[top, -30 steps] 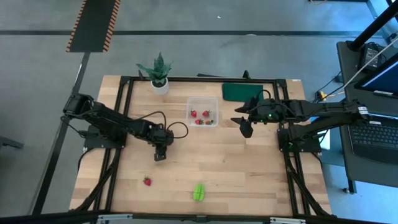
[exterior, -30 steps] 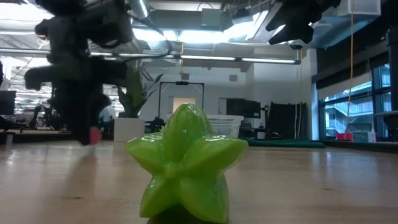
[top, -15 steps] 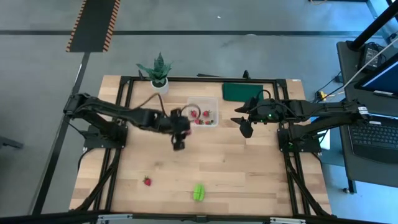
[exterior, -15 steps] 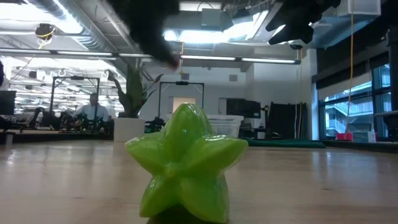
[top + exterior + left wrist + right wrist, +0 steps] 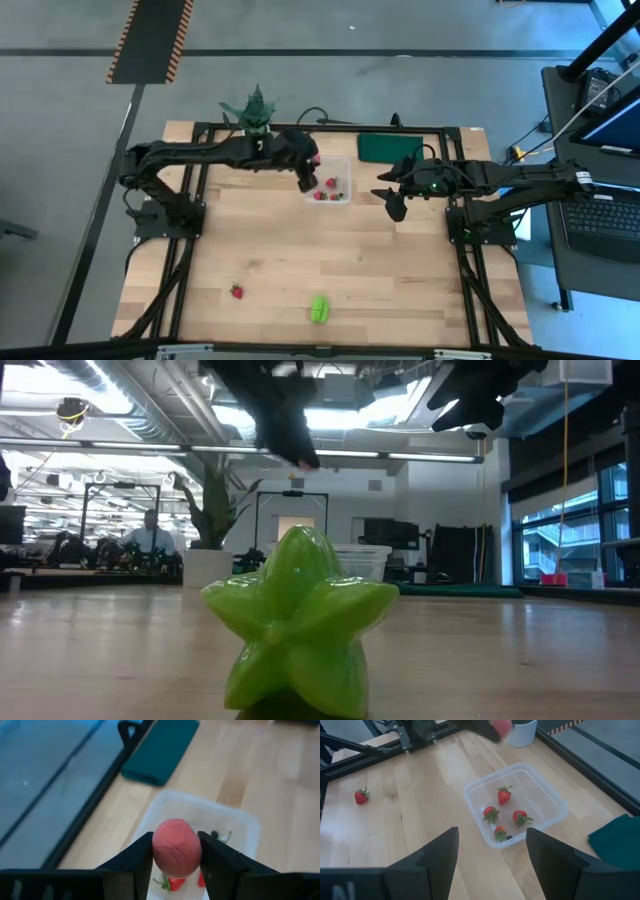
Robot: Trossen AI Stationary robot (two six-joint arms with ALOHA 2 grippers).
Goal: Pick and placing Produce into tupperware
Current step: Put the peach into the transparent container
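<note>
My left gripper [image 5: 308, 176] hangs over the left rim of the clear tupperware [image 5: 327, 178] and is shut on a pinkish berry [image 5: 176, 847]. The low view shows it high up with the berry [image 5: 303, 460] at its tips. Several red strawberries [image 5: 504, 795] lie on the tupperware's [image 5: 517, 810] floor. One red strawberry [image 5: 237, 291] and the lime-green star piece [image 5: 319, 308] rest on the table near its near edge. My right gripper [image 5: 393, 200] waits open, above the table to the right of the tupperware. My left gripper pinches the pinkish berry between its two fingers [image 5: 135, 860], one on each of the berry's sides [image 5: 159, 847]. The fingers come from above, pointing down. The berry is lifted clear, above the tupperware's rim [image 5: 200, 805].
A spiky plant in a white pot [image 5: 256, 120] stands at the far edge, left of the tupperware. A flat dark green pad [image 5: 388, 147] lies at the far edge to its right. Black frame rails run along the table's sides. Bare wood lies between the tupperware and the near pieces.
My left gripper has risen from low over the table's middle-left and swung toward the far edge and rightward, carrying the pinkish berry from near the table top to above the tupperware's left rim. It stayed shut on the berry.
</note>
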